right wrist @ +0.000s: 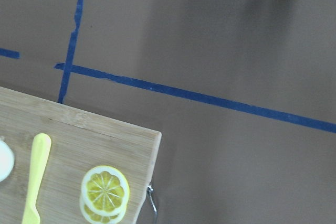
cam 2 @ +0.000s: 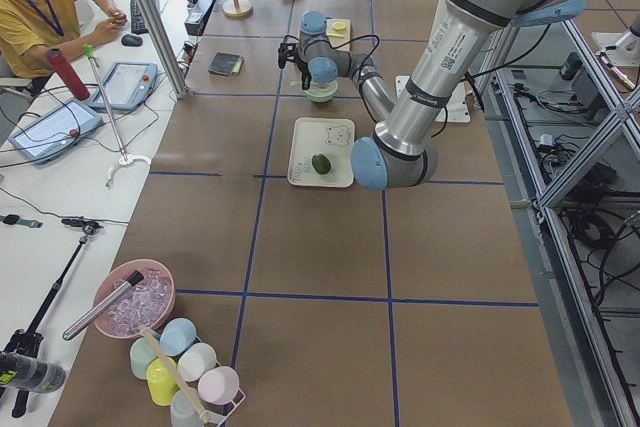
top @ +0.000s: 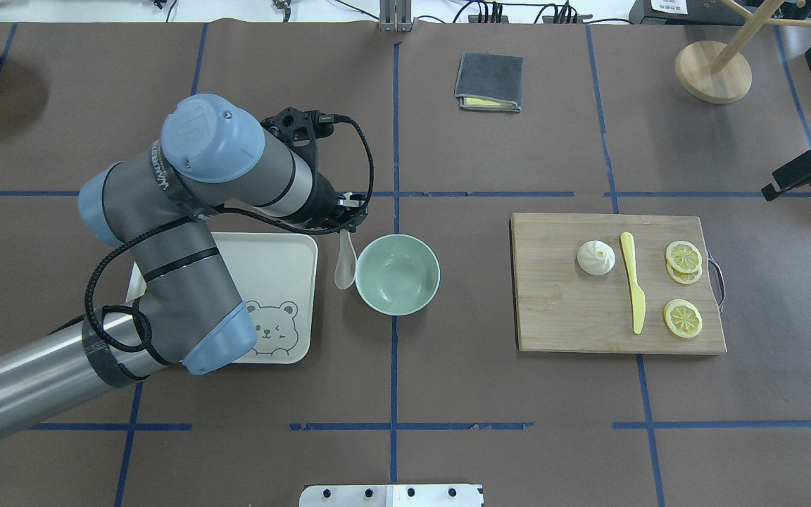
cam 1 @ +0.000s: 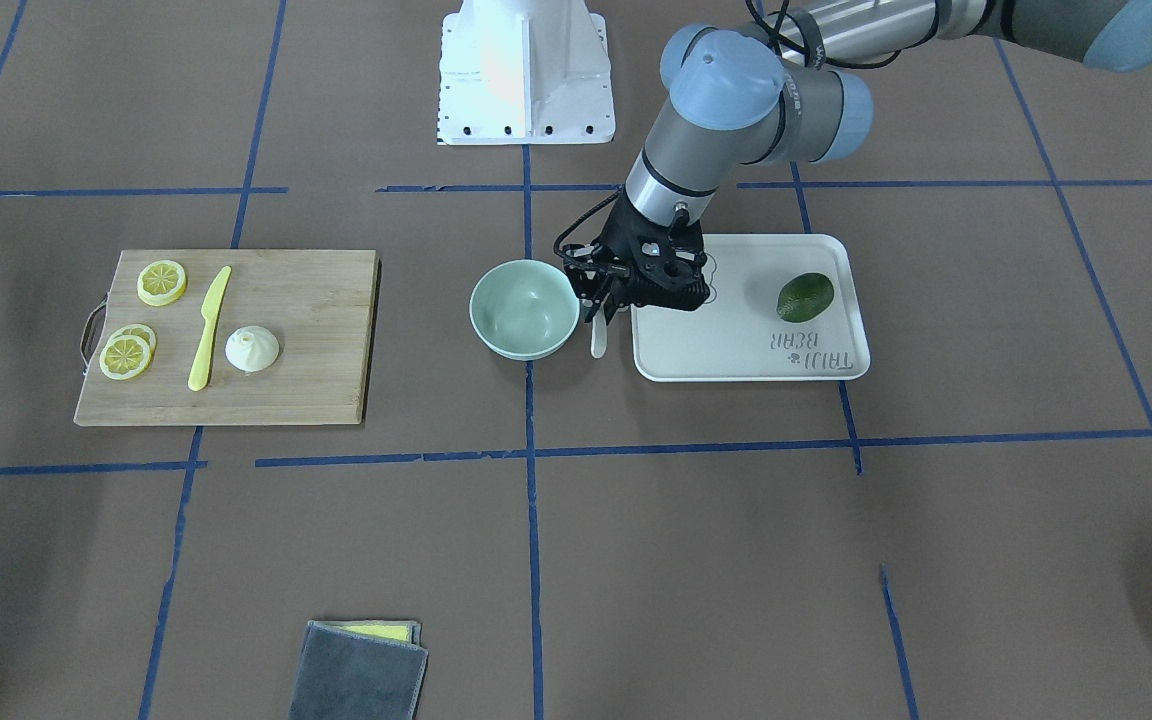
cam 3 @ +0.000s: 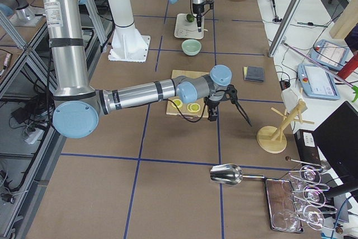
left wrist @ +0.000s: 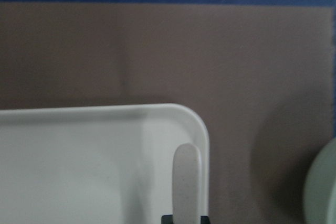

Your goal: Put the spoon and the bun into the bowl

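**Counter** (top: 448, 394): brown, gridded with blue tape. Entries run from the robot's edge outward.

1. **Tray** (top: 286, 248): white with a bear print, on the robot's left. It carries one avocado (cam 1: 804, 297), dark green, on the half away from the bowl. The left arm overhangs much of the tray.
2. **Board** (top: 560, 320): wood, with a metal handle on its outer end, on the robot's right and well apart from the tray. Contents, inner to outer:
   - Bun (top: 595, 257): white, pleated top up, lying free.
   - Knife (top: 632, 285): yellow, just beside the bun and not touching it.
   - Lemon slices (top: 683, 318): one single slice nearer the robot and an overlapping pair farther off.
3. **Bowl** (top: 398, 306): mint green, upright, with only its bare inside showing. It stands between tray and board, near the tray's corner.
4. **Spoon** (top: 344, 264): whitish, held roughly level with the handle end pointing away from the robot and the scoop towards it. It is in the gap between tray and bowl, just beside the bowl's rim and outside it. Contact with the counter cannot be told.
5. **Left end effector** (cam 1: 602, 303): black, jaws closed on the spoon's handle, by the tray's far corner.
6. **Right end effector** (top: 778, 184): black, beyond the board's handle end and apart from the board. Its jaws are fully open.
7. **Cloth** (top: 488, 81): grey, folded over a yellow layer, on the far side near the centre line.
8. **Stand** (top: 712, 72): wooden, round base, in the far right corner.
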You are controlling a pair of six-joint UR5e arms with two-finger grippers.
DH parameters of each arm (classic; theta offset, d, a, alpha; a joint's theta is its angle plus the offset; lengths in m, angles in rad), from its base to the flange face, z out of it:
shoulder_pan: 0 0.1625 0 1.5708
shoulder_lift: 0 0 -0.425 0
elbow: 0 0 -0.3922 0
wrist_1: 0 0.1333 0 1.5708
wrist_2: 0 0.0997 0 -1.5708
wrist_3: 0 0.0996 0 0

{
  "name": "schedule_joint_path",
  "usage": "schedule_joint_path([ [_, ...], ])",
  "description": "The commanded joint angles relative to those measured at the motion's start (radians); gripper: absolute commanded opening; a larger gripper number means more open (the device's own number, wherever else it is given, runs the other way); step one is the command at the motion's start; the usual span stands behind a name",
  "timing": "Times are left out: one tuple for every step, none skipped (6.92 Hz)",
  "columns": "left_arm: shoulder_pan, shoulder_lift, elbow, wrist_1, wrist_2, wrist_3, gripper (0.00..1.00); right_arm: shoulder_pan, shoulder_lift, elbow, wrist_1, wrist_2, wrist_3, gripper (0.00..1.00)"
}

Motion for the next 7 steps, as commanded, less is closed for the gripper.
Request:
schedule_joint_path([
  [0.02, -0.051, 0.094, -0.105, 0.011, -0.045, 0.0, -0.091, 0.002, 0.011, 0.146, -0.012, 0.215, 1.0],
  [0.05, -0.072, 0.135, -0.151, 0.059, -0.089, 0.0, -0.112, 0.002, 0.012, 0.206, -0.023, 0.283, 1.0],
  [0.078, -0.074, 0.15, -0.156, 0.089, -0.092, 0.0, -0.122, 0.002, 0.012, 0.21, -0.023, 0.308, 1.0],
  [0.092, -0.071, 0.15, -0.171, 0.091, -0.086, 0.22, -0.142, 0.004, 0.014, 0.212, -0.023, 0.319, 1.0],
  [0.092, -0.066, 0.151, -0.185, 0.095, -0.083, 0.62, -0.162, 0.017, 0.018, 0.213, -0.023, 0.359, 1.0],
  [0.092, -0.066, 0.15, -0.187, 0.141, -0.08, 0.83, -0.215, 0.023, 0.055, 0.227, -0.041, 0.469, 1.0],
  [0.066, -0.065, 0.144, -0.185, 0.14, -0.051, 0.82, -0.319, 0.023, 0.13, 0.23, -0.152, 0.614, 1.0],
])
